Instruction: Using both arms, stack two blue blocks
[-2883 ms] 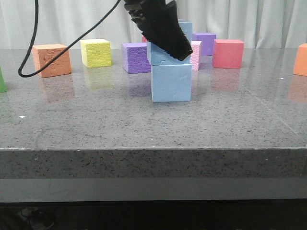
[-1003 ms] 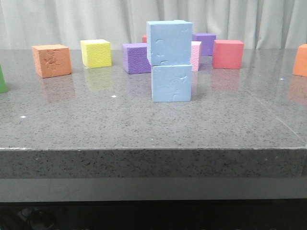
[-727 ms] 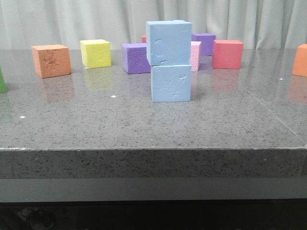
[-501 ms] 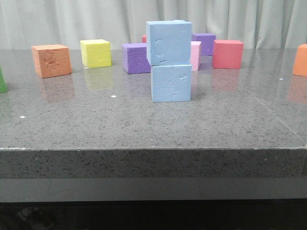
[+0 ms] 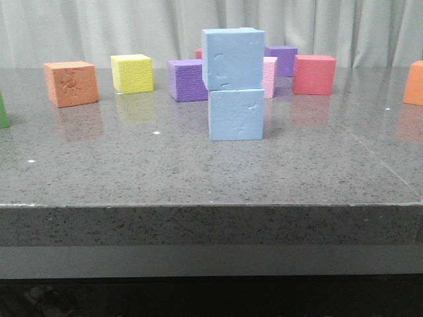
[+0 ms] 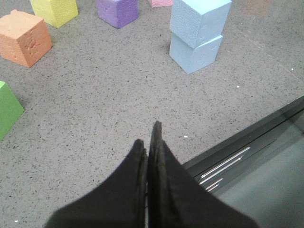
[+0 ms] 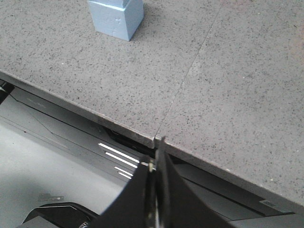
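Stack looks done, as far as the views show: the upper pale sky-blue foam cube w/ pebbly, dented faces (image 5: 232, 58) sits on top of the lower pale sky-blue foam cube (image 5: 236, 114), which rests on the grey speckled stone table (image 5: 198, 172) near its middle. Upper cube isn't squared up; it overhangs a bit toward the robot's left and looks slightly rotated vs. the one below, but it's flat on it and nothing is touching it. Both arms are clear of the stack. Left claw (image 6: 148, 142) is shut, fingers pressed together w/ nothing between, hovering over the table's near part well apart from the blue pair. Right claw (image 7: 156, 156) is likewise closed and empty, over the table's front edge, w/ only the lower blue cube showing at the far end of its view. Behind the stack stand other foam cubes, e.g. an orange foam cube (image 5: 71, 83), a yellow foam cube (image 5: 132, 72) and a purple foam cube (image 5: 187, 80), all untouched. Judgement: nothing left beyond maybe parking the arms; only risk is the offset top cube if bumped.
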Available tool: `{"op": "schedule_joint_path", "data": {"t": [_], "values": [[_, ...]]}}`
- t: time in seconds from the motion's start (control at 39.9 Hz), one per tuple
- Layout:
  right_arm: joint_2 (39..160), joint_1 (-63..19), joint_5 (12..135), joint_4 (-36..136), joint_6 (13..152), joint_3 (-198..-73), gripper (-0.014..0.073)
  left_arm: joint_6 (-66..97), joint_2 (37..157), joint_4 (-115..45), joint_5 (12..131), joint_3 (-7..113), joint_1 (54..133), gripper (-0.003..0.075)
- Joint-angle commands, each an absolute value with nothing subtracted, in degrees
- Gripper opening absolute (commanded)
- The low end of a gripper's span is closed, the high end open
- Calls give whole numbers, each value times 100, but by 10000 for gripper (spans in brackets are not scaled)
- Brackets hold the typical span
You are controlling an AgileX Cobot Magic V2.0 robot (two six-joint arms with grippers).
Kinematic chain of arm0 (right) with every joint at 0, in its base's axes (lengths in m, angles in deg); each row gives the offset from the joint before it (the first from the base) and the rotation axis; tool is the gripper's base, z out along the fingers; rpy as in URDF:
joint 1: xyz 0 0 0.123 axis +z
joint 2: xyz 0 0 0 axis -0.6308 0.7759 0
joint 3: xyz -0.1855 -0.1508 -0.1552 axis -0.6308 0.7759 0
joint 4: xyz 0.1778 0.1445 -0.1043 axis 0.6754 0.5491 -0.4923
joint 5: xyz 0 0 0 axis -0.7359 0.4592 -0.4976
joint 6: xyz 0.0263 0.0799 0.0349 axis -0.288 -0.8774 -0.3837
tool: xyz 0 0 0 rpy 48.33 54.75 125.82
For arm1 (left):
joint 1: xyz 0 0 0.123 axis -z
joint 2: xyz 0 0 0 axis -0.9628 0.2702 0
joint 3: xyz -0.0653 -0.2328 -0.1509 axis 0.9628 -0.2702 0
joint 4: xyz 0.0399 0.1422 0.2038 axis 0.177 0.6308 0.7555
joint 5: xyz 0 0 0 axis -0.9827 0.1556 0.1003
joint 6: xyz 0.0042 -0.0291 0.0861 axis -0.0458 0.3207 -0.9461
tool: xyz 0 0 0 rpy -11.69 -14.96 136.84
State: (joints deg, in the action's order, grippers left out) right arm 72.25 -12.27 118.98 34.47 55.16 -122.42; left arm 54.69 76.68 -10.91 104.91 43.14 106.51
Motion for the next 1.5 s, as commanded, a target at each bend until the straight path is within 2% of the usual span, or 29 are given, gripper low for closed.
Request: {"op": "schedule_joint_path", "data": {"t": [0.0, 0.28, 0.43, 0.58, 0.75, 1.05, 1.48], "values": [[7247, -1266, 11522, 3370, 5530, -12379, -69, 5521, 7671, -1083, 10072, 4460, 10661, -18], [7247, -1266, 11527, 3370, 5530, -12379, -69, 5521, 7453, -1111, 9877, 4253, 10586, -18], [7247, -1266, 11533, 3365, 5530, -12379, -69, 5521, 6578, -1259, 9323, 3525, 9718, -18], [7247, -1266, 11533, 3370, 5530, -12379, -69, 5521, 5577, -993, 8269, 2392, 8705, -18], [7247, -1266, 11546, 3370, 5530, -12379, -69, 5521, 4611, -881, 7157, 969, 8116, -18], [7247, -1266, 11546, 3370, 5530, -12379, -69, 5521, 3976, -881, 5475, -553, 8027, -18], [7252, -1266, 11551, 3370, 5530, -12379, -69, 5521, 3806, -1062, 5556, -680, 7837, -18]]}}
